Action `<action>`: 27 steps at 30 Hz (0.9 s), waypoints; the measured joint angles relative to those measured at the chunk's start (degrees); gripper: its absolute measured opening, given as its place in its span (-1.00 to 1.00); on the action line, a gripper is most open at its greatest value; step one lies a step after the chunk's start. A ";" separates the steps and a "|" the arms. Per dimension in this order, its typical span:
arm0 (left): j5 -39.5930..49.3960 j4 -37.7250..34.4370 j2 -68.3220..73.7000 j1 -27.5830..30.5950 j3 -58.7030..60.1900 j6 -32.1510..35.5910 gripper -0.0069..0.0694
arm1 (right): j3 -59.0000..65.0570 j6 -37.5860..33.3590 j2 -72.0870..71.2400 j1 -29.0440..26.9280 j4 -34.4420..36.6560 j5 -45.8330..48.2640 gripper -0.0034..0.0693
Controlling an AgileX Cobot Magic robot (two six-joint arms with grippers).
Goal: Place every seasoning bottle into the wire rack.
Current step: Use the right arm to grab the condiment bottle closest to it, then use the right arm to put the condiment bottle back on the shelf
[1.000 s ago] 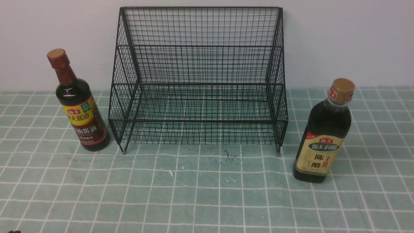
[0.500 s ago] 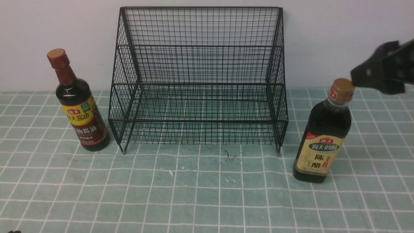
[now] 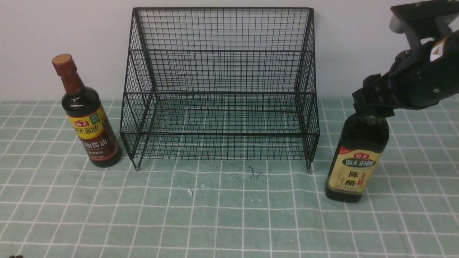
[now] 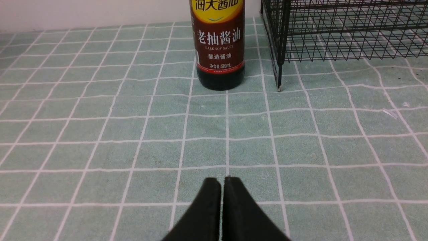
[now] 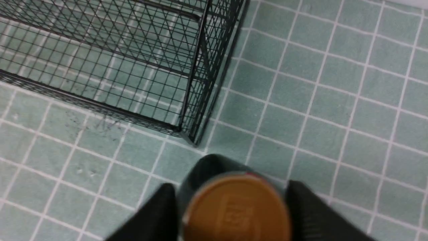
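I take this for a staged kitchen corner, not a lived-in one: the counter [image 3: 423, 229] before me is spread with a pale green cloth ruled in white squares [image 3: 229, 222] and ends at a plain white wall [image 3: 64, 28]. On it stand pantry goods: a black two-tier wire-mesh rack [image 3: 218, 71], a slim dark soy sauce bottle with a red-brown cap [image 3: 89, 132] and a wider dark vinegar bottle with a cream label [image 3: 358, 161].

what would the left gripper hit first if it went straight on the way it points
Probably the slim soy sauce bottle: the shut left gripper lines up with its base, only tablecloth between. The wire rack stands beside it, off that line. How far down the gripper tilts is unclear.
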 joint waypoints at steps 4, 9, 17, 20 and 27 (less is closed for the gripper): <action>0.00 0.00 0.00 0.00 0.00 0.00 -0.83 | 0.00 -0.13 0.00 0.00 -0.24 -0.02 0.02; 0.00 0.00 0.00 0.00 0.00 0.00 -0.83 | -2.44 -2.24 -0.34 0.00 0.16 4.69 0.02; 0.00 0.00 0.00 0.00 0.00 0.00 -0.83 | -17.58 -7.95 -4.37 0.00 5.67 16.22 0.02; 0.00 0.00 0.00 0.00 0.00 0.00 -0.83 | -21.55 -10.94 -4.39 0.00 10.26 16.33 0.02; 0.00 0.00 0.00 0.00 0.00 0.00 -0.83 | -28.68 -13.27 0.36 0.10 16.96 12.02 0.02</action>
